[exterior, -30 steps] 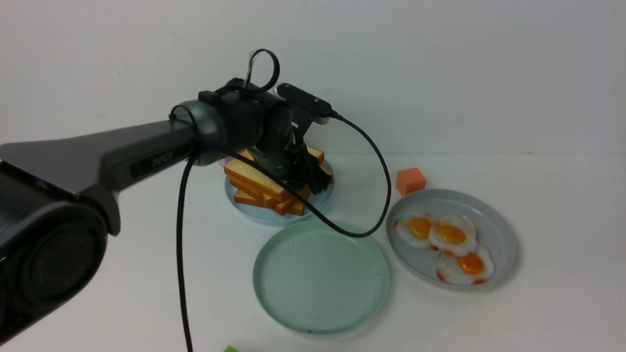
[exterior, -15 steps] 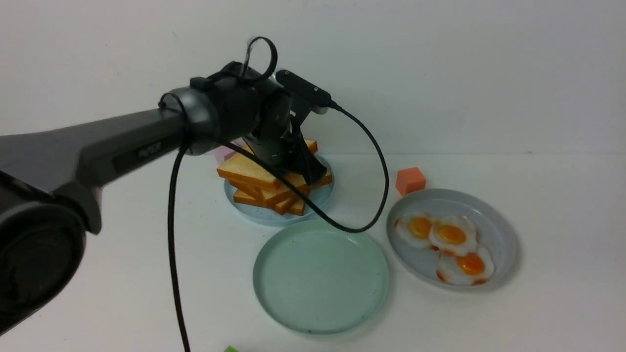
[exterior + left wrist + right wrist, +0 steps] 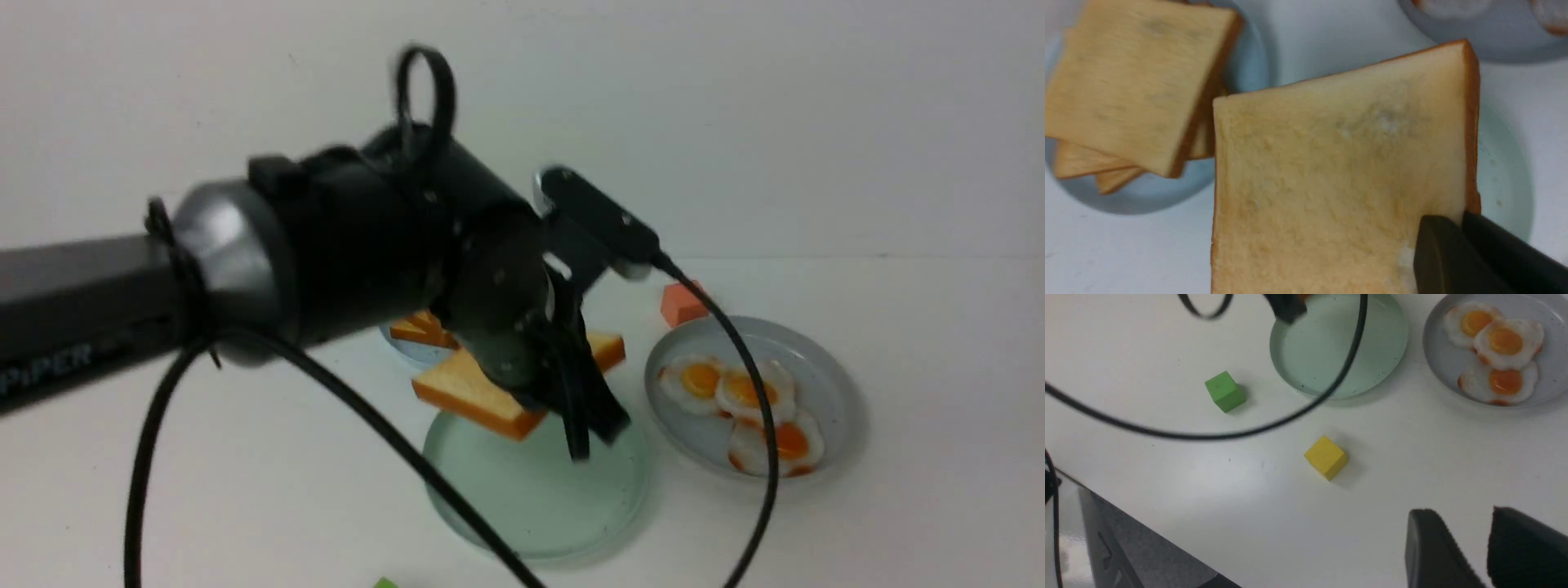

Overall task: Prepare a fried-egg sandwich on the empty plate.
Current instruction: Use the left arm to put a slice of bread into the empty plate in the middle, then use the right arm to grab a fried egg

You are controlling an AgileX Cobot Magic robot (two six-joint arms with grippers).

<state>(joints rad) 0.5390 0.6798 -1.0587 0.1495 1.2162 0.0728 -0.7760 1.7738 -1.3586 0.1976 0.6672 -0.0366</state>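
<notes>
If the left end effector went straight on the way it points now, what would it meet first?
Probably the mint-green plate: the left end effector, shut on a toast slice, points down at its bare surface. Depth is hard to judge.

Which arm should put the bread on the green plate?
Left. The left hand grips the square golden toast slice above the round mint-green plate; the right hand is empty, nearer the front.
</notes>
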